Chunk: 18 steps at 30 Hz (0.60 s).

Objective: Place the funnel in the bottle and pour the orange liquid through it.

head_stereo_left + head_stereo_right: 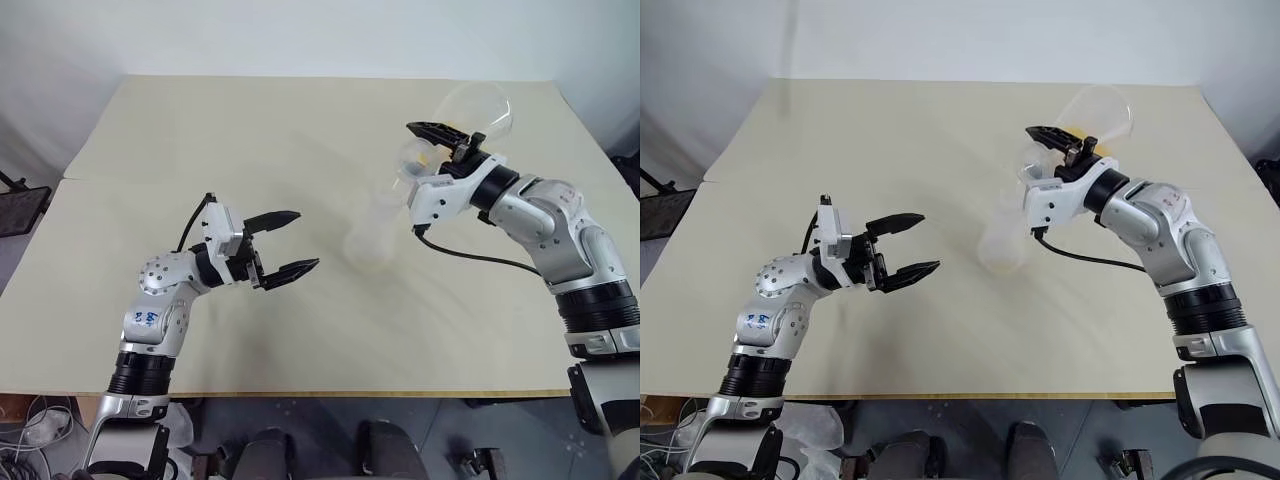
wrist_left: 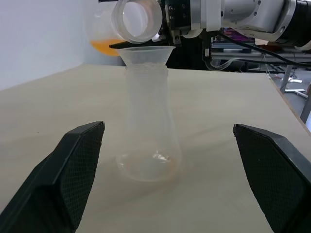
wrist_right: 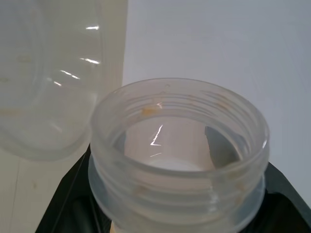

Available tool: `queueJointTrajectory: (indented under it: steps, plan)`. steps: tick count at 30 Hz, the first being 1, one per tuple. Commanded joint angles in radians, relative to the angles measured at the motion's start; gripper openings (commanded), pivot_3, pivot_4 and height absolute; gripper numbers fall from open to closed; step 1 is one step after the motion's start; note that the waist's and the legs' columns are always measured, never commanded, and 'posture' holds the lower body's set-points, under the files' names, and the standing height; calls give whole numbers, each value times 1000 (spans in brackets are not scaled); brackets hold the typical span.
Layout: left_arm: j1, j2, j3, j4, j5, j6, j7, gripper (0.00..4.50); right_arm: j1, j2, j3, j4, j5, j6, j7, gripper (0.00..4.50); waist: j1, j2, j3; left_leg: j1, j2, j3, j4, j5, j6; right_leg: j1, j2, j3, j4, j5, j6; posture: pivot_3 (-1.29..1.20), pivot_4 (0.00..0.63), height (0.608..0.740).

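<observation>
The clear bottle (image 2: 148,127) stands upright mid-table, also seen at the bottle (image 1: 372,228). Its neck carries the funnel (image 2: 147,52), sitting straight. My right gripper (image 1: 440,135) is shut on the threaded neck of a clear round vessel (image 1: 482,108), tilted with its mouth (image 2: 137,19) just above the funnel's rim. A little orange liquid (image 2: 104,46) lies in the vessel's belly; none is seen running. A faint orange film shows at the bottle's base. My left gripper (image 1: 308,240) is open, pointing at the bottle from its left, apart from it, with nothing between its fingers.
The beige table (image 1: 250,130) reaches to a white wall at the back. A black cable (image 1: 470,255) hangs from my right wrist over the table. A dark object (image 1: 20,205) stands beyond the table's left edge.
</observation>
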Motion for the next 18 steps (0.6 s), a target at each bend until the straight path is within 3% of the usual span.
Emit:
queueJointTrajectory:
  steps: [1,18]
  plan:
    - [8,-5,7,-28,-10,-18,-5,4500,-33,-22,-7,-25,-10,-15,-25,2462,0,0,0,0,0,0,0,0,0,0,0,0,0,0,0,0,150,740]
    - [5,-9,8,-20,-8,-26,-2,4500,-44,-31,12,-12,-82,-21,-84,2462,0,0,0,0,0,0,0,0,0,0,0,0,0,0,0,0,150,740]
